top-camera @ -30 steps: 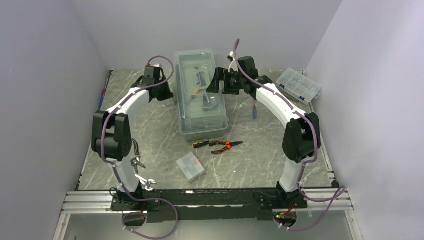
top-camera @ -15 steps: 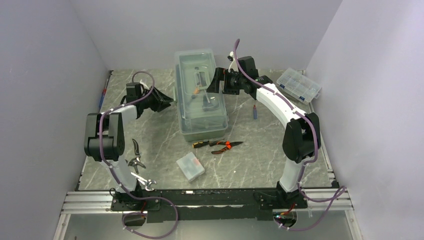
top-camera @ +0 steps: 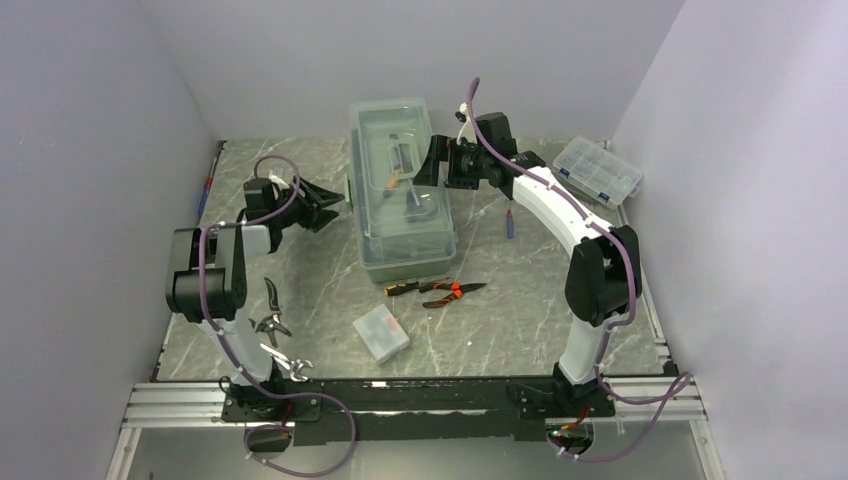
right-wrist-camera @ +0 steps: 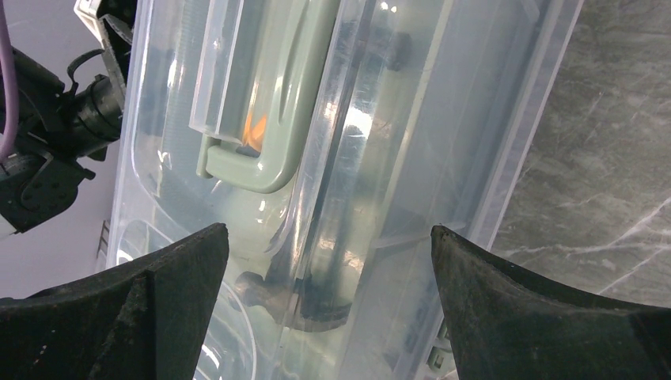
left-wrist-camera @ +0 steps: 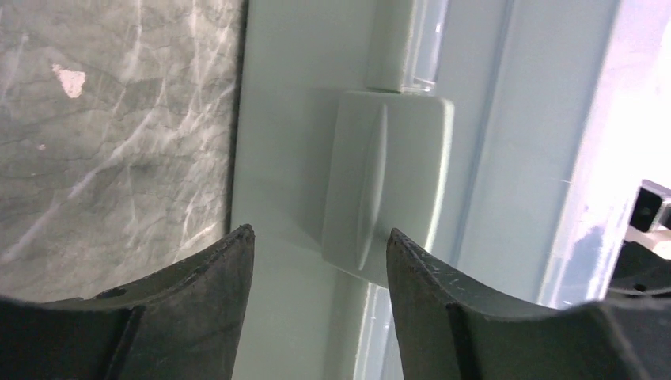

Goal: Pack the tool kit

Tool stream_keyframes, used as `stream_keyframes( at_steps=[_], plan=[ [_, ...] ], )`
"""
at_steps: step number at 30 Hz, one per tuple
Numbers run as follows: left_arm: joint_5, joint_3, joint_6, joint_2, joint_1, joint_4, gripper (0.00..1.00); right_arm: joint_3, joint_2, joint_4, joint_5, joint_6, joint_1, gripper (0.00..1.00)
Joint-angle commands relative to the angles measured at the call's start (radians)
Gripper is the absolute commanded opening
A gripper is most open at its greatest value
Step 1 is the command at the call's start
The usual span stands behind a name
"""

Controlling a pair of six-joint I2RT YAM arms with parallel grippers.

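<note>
The tool kit [top-camera: 402, 190], a sage-green box with a clear lid, stands at the back middle of the table with its lid down. My left gripper [top-camera: 337, 200] is open just off the box's left side. In the left wrist view its fingertips [left-wrist-camera: 319, 232] point at the green latch [left-wrist-camera: 386, 178] without touching it. My right gripper [top-camera: 426, 166] hovers open over the right part of the lid. In the right wrist view nothing sits between its fingertips [right-wrist-camera: 328, 229]. A green handle [right-wrist-camera: 269, 111] and a hammer head [right-wrist-camera: 316, 289] show through the lid.
Pliers [top-camera: 446, 291] and a small translucent case [top-camera: 381, 334] lie in front of the box. A screwdriver [top-camera: 510, 223] lies to its right, and a clear organizer [top-camera: 597, 169] sits at the back right. Shears [top-camera: 272, 312] and a wrench [top-camera: 291, 366] lie near the left arm's base.
My left gripper has opened from shut and stayed close to the box's left side. The right arm has not moved.
</note>
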Motion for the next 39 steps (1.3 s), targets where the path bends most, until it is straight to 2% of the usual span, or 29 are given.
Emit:
stream_keyframes(
  at_steps=[1,8,12,14,18,20,25,31,34,39],
  plan=[
    [0.064,-0.023,-0.123,0.004,0.013,0.234,0.67,0.029,-0.033,-0.022,-0.011,-0.024,-0.001,0.99],
    [0.097,-0.037,-0.209,0.036,0.016,0.382,0.79,0.029,-0.032,-0.022,-0.017,-0.024,-0.001,0.99],
    [0.135,-0.032,-0.284,0.086,0.014,0.503,0.79,0.031,-0.031,-0.022,-0.018,-0.024,-0.001,0.99],
    [0.140,-0.032,-0.301,0.105,0.014,0.527,0.75,0.034,-0.031,-0.021,-0.021,-0.023,-0.002,0.99],
    [0.135,-0.040,-0.290,0.106,0.016,0.510,0.51,0.028,-0.034,-0.018,-0.021,-0.024,0.000,0.99],
    [0.118,-0.034,-0.238,0.083,0.016,0.418,0.41,0.029,-0.033,-0.023,-0.020,-0.026,0.000,0.99],
    [0.011,0.019,0.011,-0.014,0.013,0.103,0.32,0.024,-0.039,-0.023,-0.018,-0.030,-0.001,0.99],
    [-0.241,0.179,0.319,-0.137,-0.038,-0.338,0.17,0.014,-0.040,-0.018,-0.020,-0.029,-0.001,0.99],
    [-0.368,0.262,0.412,-0.171,-0.083,-0.491,0.09,0.018,-0.036,-0.016,-0.022,-0.023,-0.002,0.99],
    [-0.422,0.366,0.485,-0.142,-0.128,-0.604,0.00,0.017,-0.034,-0.011,-0.029,-0.019,-0.002,0.99]
  ],
)
